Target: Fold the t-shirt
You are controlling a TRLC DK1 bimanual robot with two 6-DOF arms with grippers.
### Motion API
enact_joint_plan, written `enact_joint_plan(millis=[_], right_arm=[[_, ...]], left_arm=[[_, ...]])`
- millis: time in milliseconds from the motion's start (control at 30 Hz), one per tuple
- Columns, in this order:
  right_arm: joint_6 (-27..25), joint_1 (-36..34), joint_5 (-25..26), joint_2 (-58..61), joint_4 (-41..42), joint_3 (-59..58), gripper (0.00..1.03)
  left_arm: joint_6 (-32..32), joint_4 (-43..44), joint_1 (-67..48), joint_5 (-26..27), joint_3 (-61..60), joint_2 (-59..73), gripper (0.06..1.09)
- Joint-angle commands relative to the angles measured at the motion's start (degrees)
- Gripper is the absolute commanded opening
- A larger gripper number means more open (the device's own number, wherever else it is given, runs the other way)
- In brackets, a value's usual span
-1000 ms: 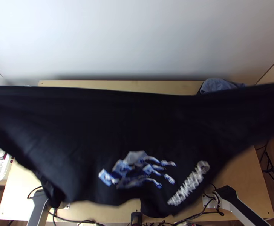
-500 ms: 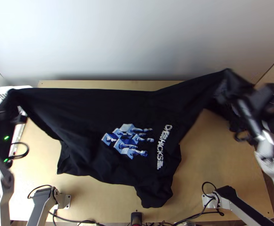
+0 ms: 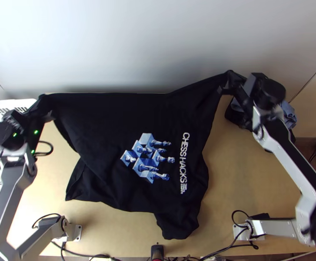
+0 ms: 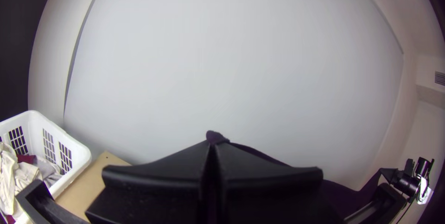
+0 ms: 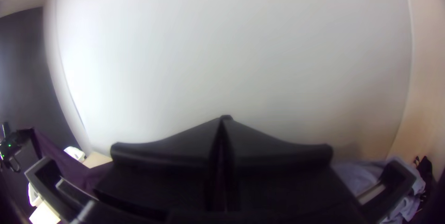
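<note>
Black printed t-shirt (image 3: 110, 135), 2 corners above table (image 3: 244, 178).

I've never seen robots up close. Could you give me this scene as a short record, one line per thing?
garment: black t-shirt, unfolded, stretched between the tools over the light wooden table
decoration: blue-and-white chess picture, white lettering
left tool: black, shut on one corner
right tool: black, shut on another
nearby: white plastic basket, bunched blue-grey cloth

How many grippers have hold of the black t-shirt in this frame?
2. The left gripper pinches the black t-shirt at its upper-left end in the top view; the right gripper pinches its upper-right end.
</note>
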Motion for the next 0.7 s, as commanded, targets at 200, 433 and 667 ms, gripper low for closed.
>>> enact_joint_plan(millis=[200,433,667], right_arm=[[-2.41,-2.74,-0.37,24.43,3.98,18.08,0.03],[-3.82,-2.74,-0.37,35.94,2.48,31.88,0.03],[-4.17,-2.82,-0.19,45.61,-2.35,45.68,0.03]], left_arm=[[1.60,6.20,-4.88,-6.73,12.87,25.90,0.10],[4.94,8.31,-4.96,-6.99,19.90,37.94,0.10],[6.26,8.75,-5.05,-6.99,26.32,47.35,0.10]])
